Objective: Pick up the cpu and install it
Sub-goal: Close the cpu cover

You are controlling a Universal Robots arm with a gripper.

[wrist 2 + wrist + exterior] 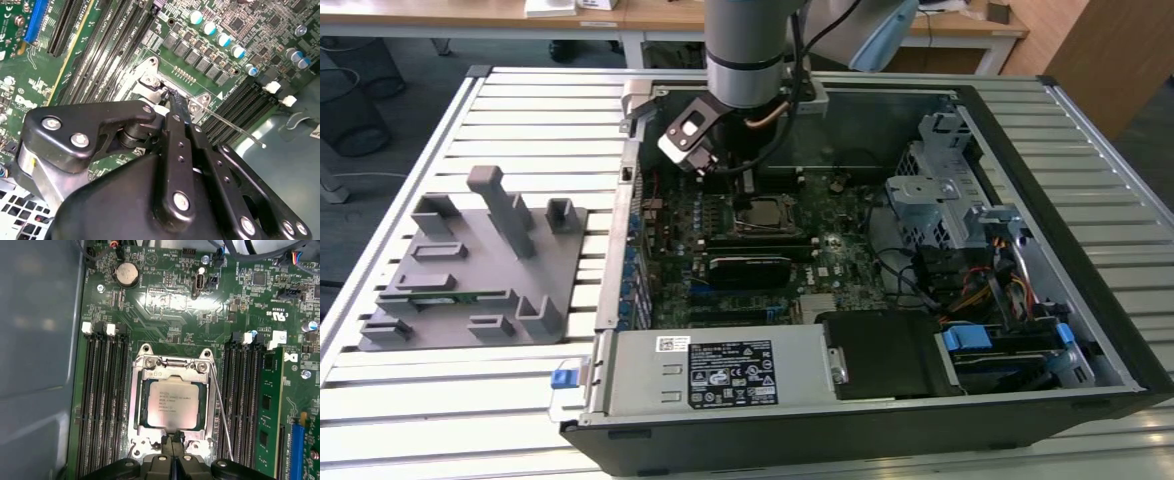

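The cpu (172,402), a silver-grey square chip, lies flat inside the metal socket frame (138,410) on the green motherboard. In the exterior view the cpu (765,214) sits just below the arm's wrist. My gripper (172,441) hovers at one edge of the socket, black fingers pressed together and shut, with nothing between them. In the second wrist view the gripper (174,98) tips down by a socket corner. The thin metal lever (223,415) runs along one side of the socket, and the lever (235,128) sticks out free.
Rows of black memory slots (102,400) flank the socket on both sides. The open computer case (1107,330) holds a power supply (707,370) and a drive cage (941,195). A grey fixture (467,265) stands at the exterior view's left, with a green memory stick (447,297) on it.
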